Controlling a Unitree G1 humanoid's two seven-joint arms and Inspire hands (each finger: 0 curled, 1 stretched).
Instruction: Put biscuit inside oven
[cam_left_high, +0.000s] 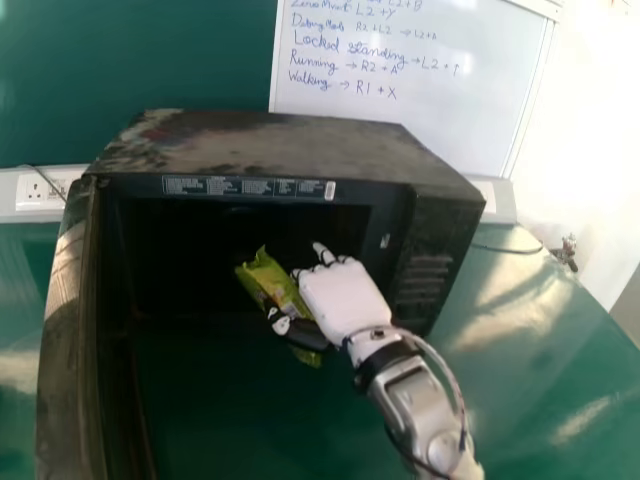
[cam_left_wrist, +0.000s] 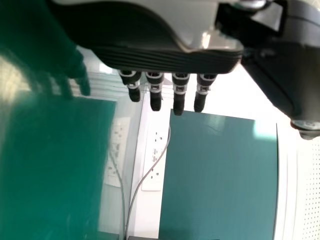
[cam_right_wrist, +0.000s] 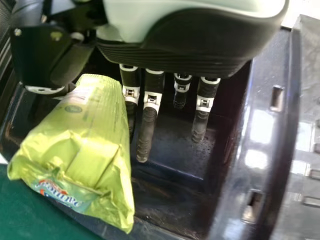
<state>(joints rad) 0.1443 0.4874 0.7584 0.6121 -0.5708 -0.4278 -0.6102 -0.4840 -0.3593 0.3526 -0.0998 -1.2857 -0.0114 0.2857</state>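
In the head view, a whiteboard is bearing several lines of blue handwriting, with arrows and plus signs. Below it, a label strip is running along the upper front edge of the oven, carrying small pale print in columns. In the right wrist view, the green biscuit packet is displaying a red-and-blue logo with pale lettering near its broad, folded end.

The packet's long axis is slanting in the head view: one end is pointing up and leftward toward the dark cavity, the other down and rightward. The right hand is holding the packet at the oven's open mouth, pinching it between thumb and fingers, the latter extending nearly straight; how far inside it is sitting cannot be told. In the left wrist view, the left hand is holding nothing, its fingers extending straight. The oven is standing on the green desk.
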